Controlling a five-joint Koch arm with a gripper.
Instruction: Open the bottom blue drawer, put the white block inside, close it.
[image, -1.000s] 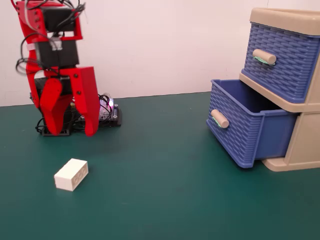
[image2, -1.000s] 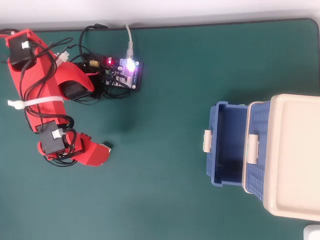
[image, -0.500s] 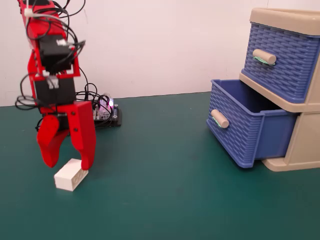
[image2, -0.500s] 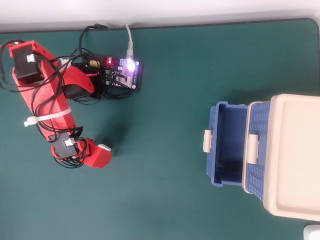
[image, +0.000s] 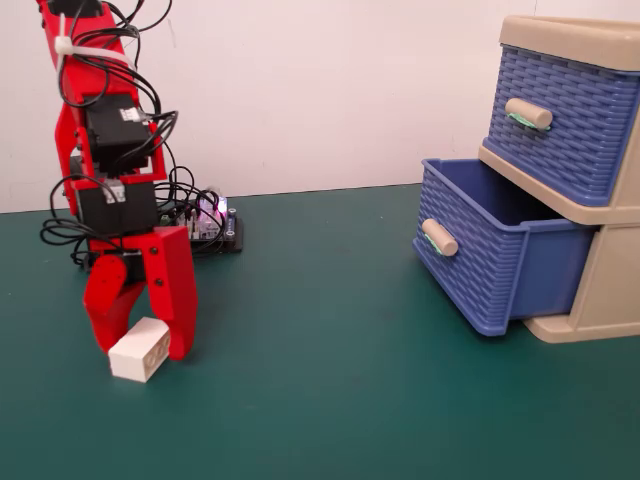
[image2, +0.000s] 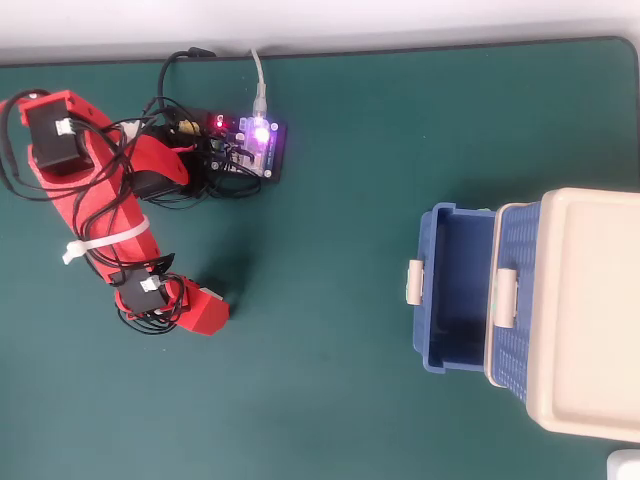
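Note:
The white block lies on the green mat at the left of the fixed view. My red gripper stands over it, open, one finger on each side of the block and the tips near the mat. In the overhead view the gripper covers the block, which is hidden there. The bottom blue drawer is pulled out of the beige cabinet at the right, and its inside is empty. The upper blue drawer is shut.
A circuit board with lit LEDs and a tangle of cables sit at the arm's base near the back edge. The beige cabinet top fills the right side. Open green mat lies between gripper and drawer.
The arm has swung forward and lowered from above the mat until the open fingers straddle the white block. The block and the drawer have not moved.

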